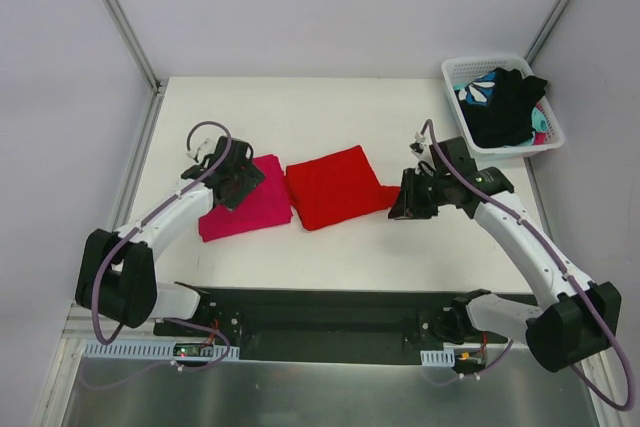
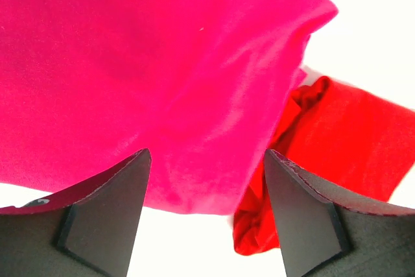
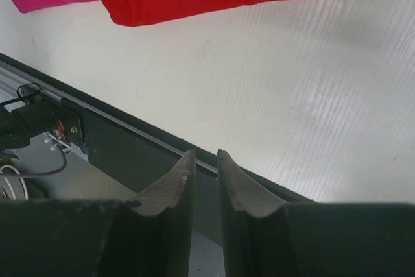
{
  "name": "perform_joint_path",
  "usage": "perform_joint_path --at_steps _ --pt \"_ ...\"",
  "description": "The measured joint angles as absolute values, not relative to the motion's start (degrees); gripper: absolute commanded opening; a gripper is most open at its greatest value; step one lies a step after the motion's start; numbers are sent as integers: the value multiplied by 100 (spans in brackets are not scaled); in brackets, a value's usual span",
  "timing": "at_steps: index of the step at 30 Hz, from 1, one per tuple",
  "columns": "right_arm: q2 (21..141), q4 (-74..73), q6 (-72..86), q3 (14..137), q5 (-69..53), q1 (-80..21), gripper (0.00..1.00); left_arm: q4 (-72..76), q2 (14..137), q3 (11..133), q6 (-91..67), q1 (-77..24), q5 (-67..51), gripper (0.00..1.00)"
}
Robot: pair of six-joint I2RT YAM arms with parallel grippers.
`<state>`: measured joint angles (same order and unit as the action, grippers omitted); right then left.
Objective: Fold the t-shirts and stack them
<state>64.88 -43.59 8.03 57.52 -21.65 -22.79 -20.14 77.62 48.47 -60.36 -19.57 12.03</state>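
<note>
White worktop [image 1: 330, 107]: left gripper [image 2: 207, 154] wide open above magenta shirt [image 1: 245, 209]; right gripper [image 3: 205, 154] nearly closed, empty, beside crosswise red shirt [image 1: 335, 187].

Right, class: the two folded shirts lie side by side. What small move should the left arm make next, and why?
Probably lower the left arm and close its jaws on the pink shirt: the jaws stand open right above it, and it lies folded beside the red shirt, not yet stacked.

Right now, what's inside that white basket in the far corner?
A black garment lies on top in the white basket, with teal-and-white patterned cloth peeking out beside it. Anything beneath the black one is covered.
</note>
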Motion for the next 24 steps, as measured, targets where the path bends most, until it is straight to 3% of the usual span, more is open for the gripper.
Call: perform_joint_path --at_steps 8,24 --pt "7502 -3876 762 6121 -2139 -2128 23 -2246 7349 5159 -6117 -2265 1236 72" --pt "9618 -3336 528 7452 -2331 -1903 19 -2193 8665 5771 -5802 -2733 1323 71"
